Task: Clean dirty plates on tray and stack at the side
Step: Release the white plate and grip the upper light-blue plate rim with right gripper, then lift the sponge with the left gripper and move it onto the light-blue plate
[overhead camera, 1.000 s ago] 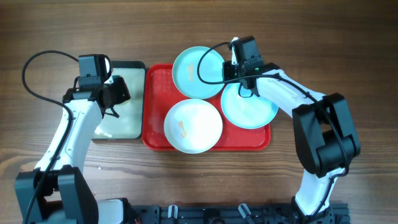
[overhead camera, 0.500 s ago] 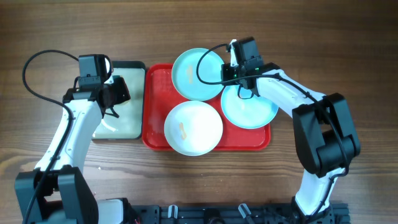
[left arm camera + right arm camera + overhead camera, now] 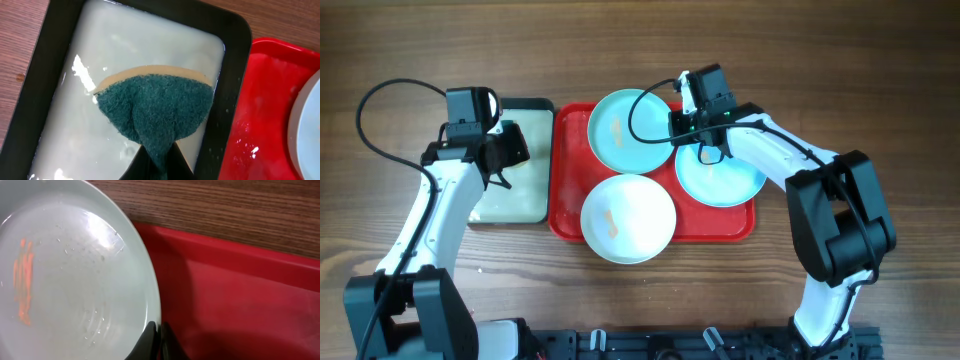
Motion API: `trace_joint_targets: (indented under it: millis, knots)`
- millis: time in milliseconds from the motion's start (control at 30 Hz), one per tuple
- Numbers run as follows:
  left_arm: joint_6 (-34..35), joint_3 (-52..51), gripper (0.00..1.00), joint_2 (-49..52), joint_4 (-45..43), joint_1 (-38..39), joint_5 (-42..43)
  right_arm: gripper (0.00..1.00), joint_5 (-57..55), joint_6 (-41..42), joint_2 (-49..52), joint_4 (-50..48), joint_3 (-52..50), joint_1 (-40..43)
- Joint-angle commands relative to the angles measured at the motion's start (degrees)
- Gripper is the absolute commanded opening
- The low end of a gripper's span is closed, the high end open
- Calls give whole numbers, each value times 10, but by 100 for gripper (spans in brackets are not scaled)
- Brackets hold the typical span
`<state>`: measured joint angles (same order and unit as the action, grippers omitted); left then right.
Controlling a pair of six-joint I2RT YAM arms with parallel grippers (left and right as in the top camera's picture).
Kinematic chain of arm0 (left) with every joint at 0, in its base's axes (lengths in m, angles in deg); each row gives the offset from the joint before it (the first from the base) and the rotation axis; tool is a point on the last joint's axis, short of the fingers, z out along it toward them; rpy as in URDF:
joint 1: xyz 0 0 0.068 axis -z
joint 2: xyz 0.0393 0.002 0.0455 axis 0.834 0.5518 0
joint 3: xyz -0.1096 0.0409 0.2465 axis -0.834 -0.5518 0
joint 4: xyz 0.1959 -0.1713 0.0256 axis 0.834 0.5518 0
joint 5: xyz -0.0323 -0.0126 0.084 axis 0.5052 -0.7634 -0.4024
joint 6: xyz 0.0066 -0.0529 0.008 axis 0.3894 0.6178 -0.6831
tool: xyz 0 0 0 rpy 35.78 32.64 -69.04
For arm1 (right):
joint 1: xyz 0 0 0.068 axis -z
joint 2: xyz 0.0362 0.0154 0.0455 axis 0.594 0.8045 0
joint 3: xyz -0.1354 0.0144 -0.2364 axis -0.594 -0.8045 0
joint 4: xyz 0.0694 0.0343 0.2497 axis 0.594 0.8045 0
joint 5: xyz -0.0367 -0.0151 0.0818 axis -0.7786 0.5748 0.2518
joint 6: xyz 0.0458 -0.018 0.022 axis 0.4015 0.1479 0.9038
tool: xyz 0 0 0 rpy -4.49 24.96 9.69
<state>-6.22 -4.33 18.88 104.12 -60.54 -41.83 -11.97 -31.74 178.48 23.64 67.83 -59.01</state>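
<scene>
The red tray [image 3: 570, 200] holds three plates. A turquoise plate [image 3: 625, 130] with an orange smear lies at the back; my right gripper [image 3: 677, 127] is shut on its right rim, as the right wrist view [image 3: 157, 332] shows on the plate [image 3: 75, 280]. A second turquoise plate [image 3: 725, 175] lies at the right. The white plate [image 3: 628, 217], also smeared orange, sits at the front and overhangs the tray's edge. My left gripper [image 3: 156, 162] is shut on a green sponge [image 3: 157, 112] above the black-rimmed tray [image 3: 230, 60].
The black-rimmed tray [image 3: 525, 200] with pale liquid stands left of the red tray. The red tray's edge [image 3: 270, 115] shows in the left wrist view. Bare wooden table [image 3: 880, 90] surrounds both trays.
My right gripper has moved left, taking the back turquoise plate with it. The white plate has shifted slightly left and forward. The left arm has not moved.
</scene>
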Motion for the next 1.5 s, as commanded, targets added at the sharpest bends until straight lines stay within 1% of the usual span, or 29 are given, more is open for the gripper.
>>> trace_joint_targets:
  millis: [0, 167, 333, 500, 700, 733, 833, 900, 1000, 1167, 1367, 1467]
  knots:
    - [-18, -4, 4, -5, -6, -2, 7, 4, 10, -20, 10, 4, 1, -1]
    - [-63, -4, 4, -5, -7, -2, 7, 4, 10, -22, 10, 4, 1, -1]
    - [-92, -4, 4, -5, -13, -2, 4, 4, 10, -24, 10, 8, 1, -1]
    - [-93, -4, 4, -5, -30, -2, -35, 4, 10, -24, 10, 16, 1, -1]
    - [-93, -4, 4, -5, -30, -2, -34, 4, 17, -21, 10, 10, 1, -1]
    - [-93, -4, 4, -5, -32, -2, -34, 7, 27, -21, 10, 6, 1, -1]
    - [-93, -4, 4, -6, -37, -2, -34, 20, 40, -20, 10, 5, 1, -1]
    - [-92, -4, 4, -6, -41, -2, -34, 22, 40, -20, 10, 6, 1, -1]
    - [-92, 3, 4, -6, -49, -2, -34, 26, 40, -20, 10, 3, 1, -1]
    - [-92, 33, 4, -6, -49, -2, -35, 27, 40, -20, 10, 3, 1, -1]
    - [-83, 44, 4, -6, -66, -2, -45, 27, 40, -20, 10, 2, 1, -1]
    - [-71, 84, 4, -6, -56, -2, -45, 26, 40, -15, 10, 2, 1, -1]
